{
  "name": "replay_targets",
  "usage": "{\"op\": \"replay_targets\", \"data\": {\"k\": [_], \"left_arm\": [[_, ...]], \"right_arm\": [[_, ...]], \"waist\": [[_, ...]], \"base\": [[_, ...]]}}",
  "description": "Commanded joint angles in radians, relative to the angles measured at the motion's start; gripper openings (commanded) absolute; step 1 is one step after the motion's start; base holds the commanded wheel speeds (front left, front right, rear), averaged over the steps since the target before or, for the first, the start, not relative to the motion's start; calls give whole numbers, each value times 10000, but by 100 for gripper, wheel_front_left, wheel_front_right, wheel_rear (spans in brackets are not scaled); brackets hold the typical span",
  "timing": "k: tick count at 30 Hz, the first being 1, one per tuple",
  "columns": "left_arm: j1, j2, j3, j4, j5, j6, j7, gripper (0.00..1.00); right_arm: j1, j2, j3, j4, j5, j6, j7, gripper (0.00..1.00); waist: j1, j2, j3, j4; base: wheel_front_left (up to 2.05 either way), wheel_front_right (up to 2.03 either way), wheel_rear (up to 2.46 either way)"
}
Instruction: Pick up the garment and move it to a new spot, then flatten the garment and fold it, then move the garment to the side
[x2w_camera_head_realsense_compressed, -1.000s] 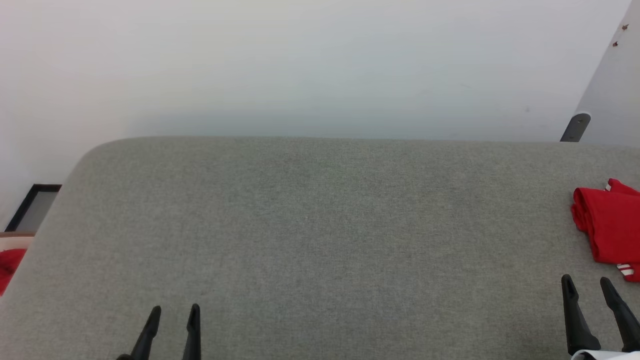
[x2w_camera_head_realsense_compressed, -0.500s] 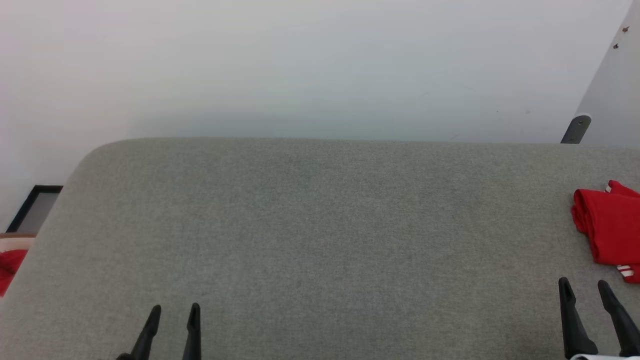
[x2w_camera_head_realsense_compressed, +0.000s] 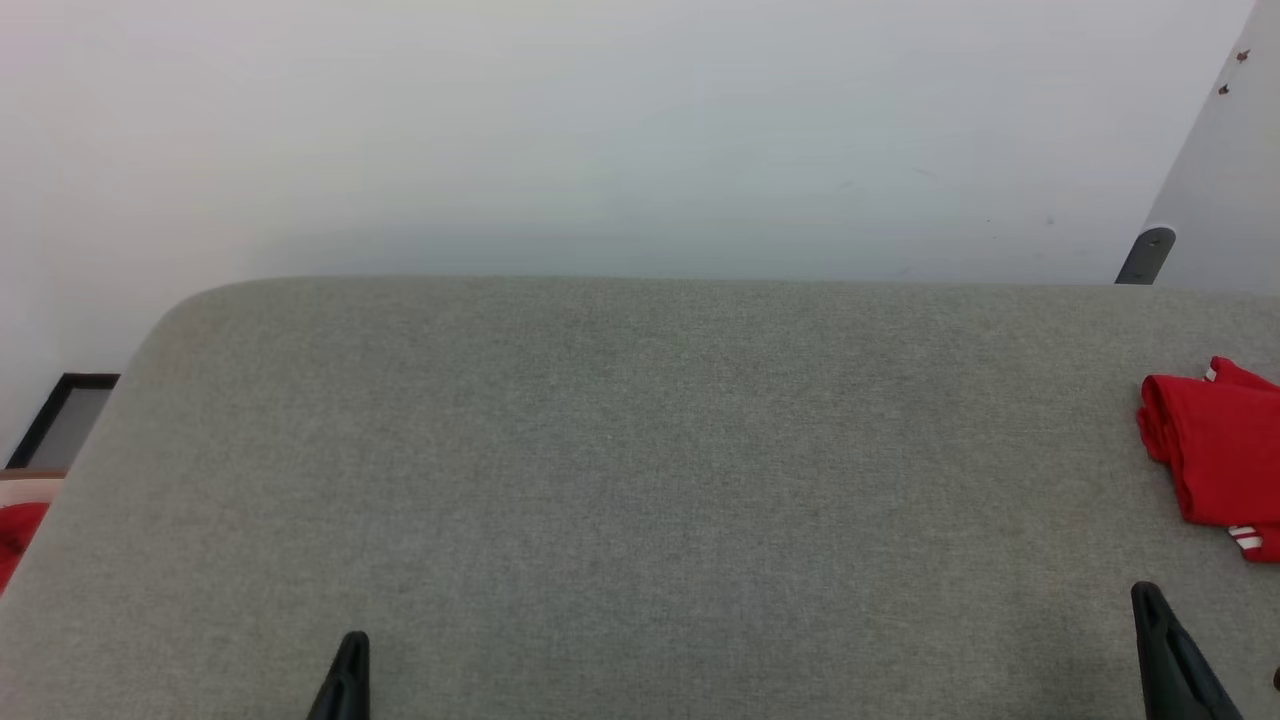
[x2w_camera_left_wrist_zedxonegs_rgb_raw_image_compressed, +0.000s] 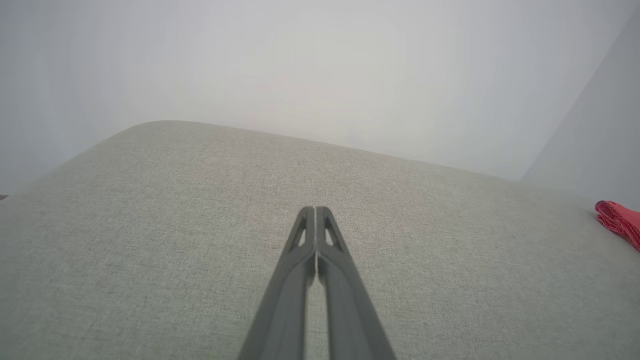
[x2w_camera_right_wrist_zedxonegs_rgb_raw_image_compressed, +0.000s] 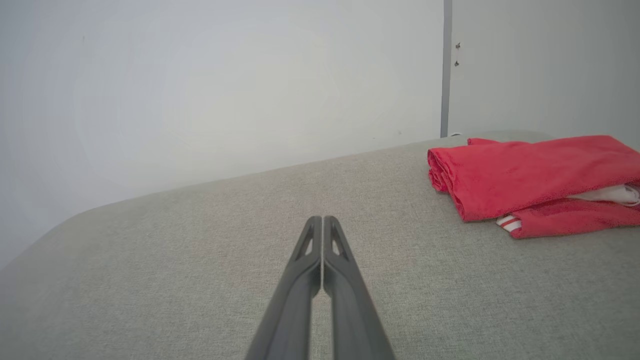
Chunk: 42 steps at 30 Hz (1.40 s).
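The garment (x2w_camera_head_realsense_compressed: 1215, 450) lies folded at the right edge of the grey padded surface (x2w_camera_head_realsense_compressed: 640, 450), red with a bit of red-and-white striped trim at its near corner. In the right wrist view the garment (x2w_camera_right_wrist_zedxonegs_rgb_raw_image_compressed: 530, 175) sits ahead and to the right, a white part peeking from the fold. My left gripper (x2w_camera_head_realsense_compressed: 350, 665) is low at the bottom left, shut and empty; its fingertips (x2w_camera_left_wrist_zedxonegs_rgb_raw_image_compressed: 316, 212) meet above bare fabric. My right gripper (x2w_camera_head_realsense_compressed: 1150, 610) is at the bottom right, short of the garment, fingertips (x2w_camera_right_wrist_zedxonegs_rgb_raw_image_compressed: 322, 221) pressed together with nothing between them.
A pale wall (x2w_camera_head_realsense_compressed: 640, 130) runs behind the surface. At the far left, off the surface's edge, stand a dark-framed panel (x2w_camera_head_realsense_compressed: 62, 415) and something red (x2w_camera_head_realsense_compressed: 15, 530). A grey bracket (x2w_camera_head_realsense_compressed: 1145, 255) sits at the back right corner.
Both grippers have shut from open. The garment has not moved.
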<state>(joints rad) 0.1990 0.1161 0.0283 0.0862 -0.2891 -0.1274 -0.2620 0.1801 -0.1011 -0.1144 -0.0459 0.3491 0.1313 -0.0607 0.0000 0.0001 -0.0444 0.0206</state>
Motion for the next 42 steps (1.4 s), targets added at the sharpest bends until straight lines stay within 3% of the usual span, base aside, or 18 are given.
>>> {"op": "replay_targets", "data": {"k": [1,21,42], "left_arm": [[-120,24,20,-88,-388,0,93,0],[-924,-88,177,368,-3788,-10,992,0],[-1537,-209,322,692,-6457,-20,1726,0]], "right_arm": [[-139,-18,-4,-45,371,0,32,0],[-880,115,-3,702,3551,-2,478,0],[-1464,225,-1,1307,6078,-3,834,0]], "waist": [[0,-1,6,-2],[0,-1,82,-35],[0,-1,159,-68]], "base": [[0,0,0],[0,0,0],[0,0,0]]}}
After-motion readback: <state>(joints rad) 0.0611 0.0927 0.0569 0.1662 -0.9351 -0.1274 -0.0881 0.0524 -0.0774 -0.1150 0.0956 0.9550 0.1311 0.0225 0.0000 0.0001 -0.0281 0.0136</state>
